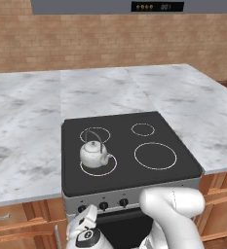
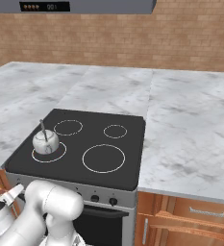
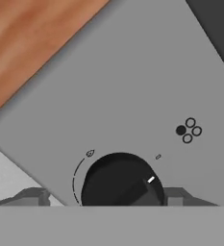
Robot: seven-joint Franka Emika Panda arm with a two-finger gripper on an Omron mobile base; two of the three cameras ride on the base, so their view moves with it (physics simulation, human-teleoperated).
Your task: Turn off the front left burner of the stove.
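Knob [image 3: 120,180] work is the step in hand: the end effector [image 3: 104,197] sits at the grey front panel [image 3: 132,96] of the stove [image 1: 129,146], its fingertips [image 3: 29,197] standing wide, one at each flank of the black knob, not clearly pressing it. The knob's white mark points toward 2 o'clock. The front left burner [image 1: 99,165] lies at 7 o'clock on the cooktop, its centre black, under a white kettle [image 1: 94,153]. Next, I judge: back away from the knob, already off.

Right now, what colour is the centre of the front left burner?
Plain black, no red, though the kettle covers part of the front left burner; left base view is clearest.
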